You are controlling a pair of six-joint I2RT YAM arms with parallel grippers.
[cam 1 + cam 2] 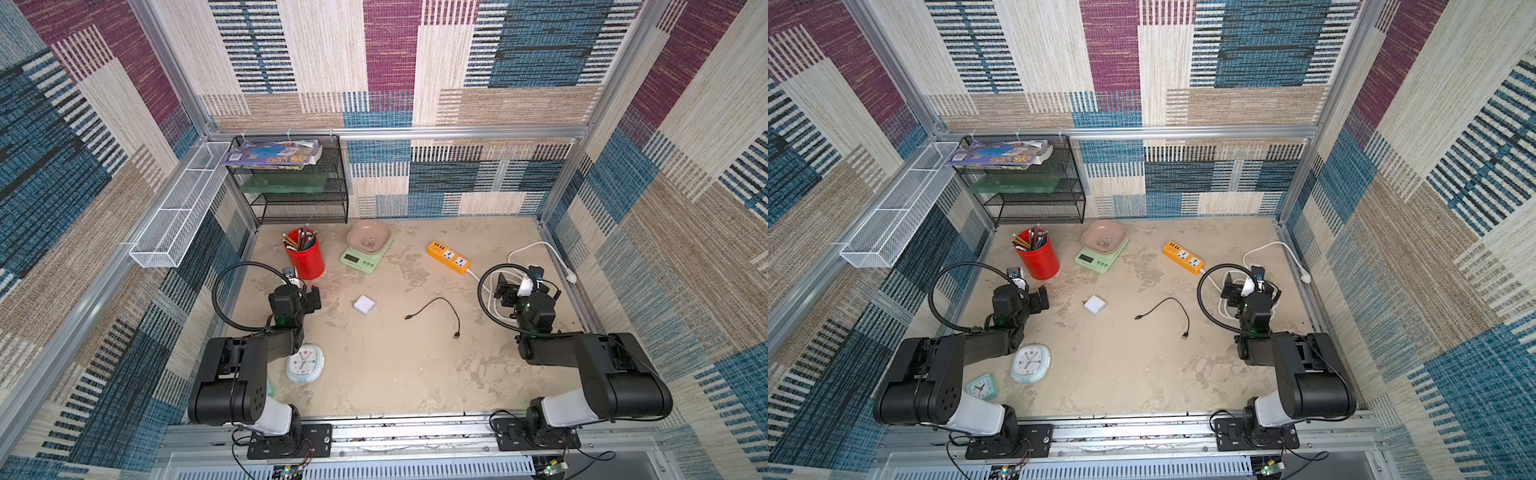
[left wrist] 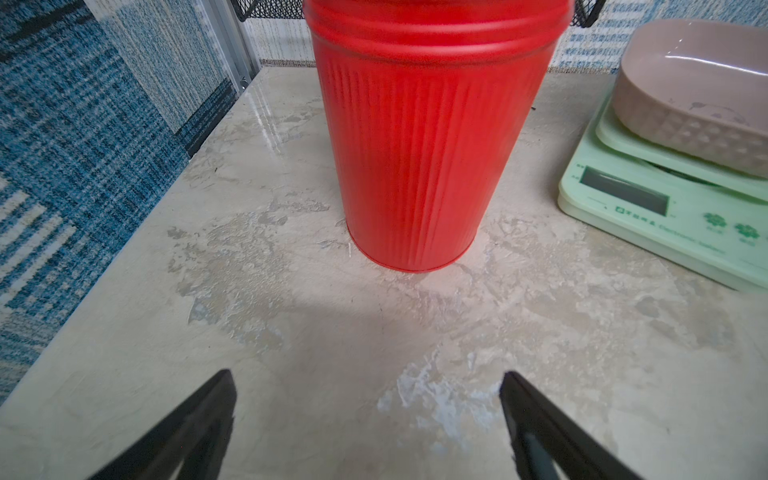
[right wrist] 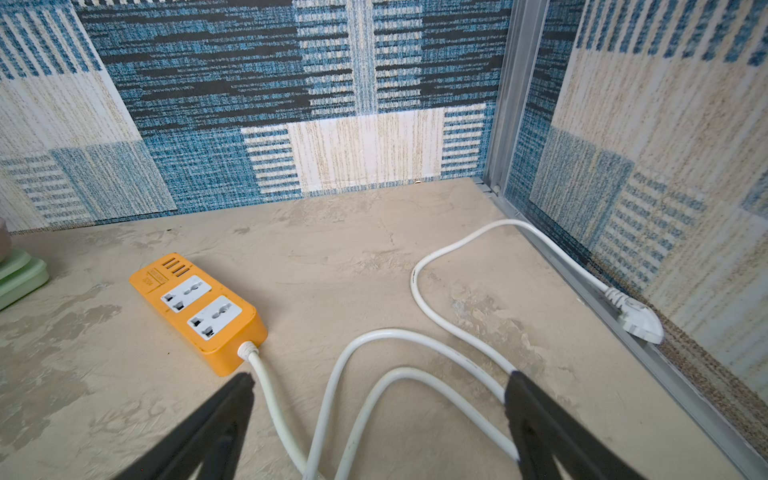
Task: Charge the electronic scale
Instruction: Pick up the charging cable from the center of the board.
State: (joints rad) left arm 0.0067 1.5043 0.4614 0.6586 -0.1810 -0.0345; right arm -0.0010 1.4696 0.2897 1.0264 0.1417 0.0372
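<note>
Electronic scale (image 1: 365,254) stands at the rear of the mottled beige tabletop (image 1: 395,374), between red pencil cup (image 1: 305,257) and orange power strip (image 1: 449,257). Patchwork woven walls (image 1: 498,62) enclose the cell. Both arms sit folded low; left gripper (image 2: 365,376) and right gripper (image 3: 380,376) have jaws spread wide, grasping nothing.

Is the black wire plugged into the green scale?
No, the black cable lies loose on the table with both ends free, well apart from the electronic scale.
</note>
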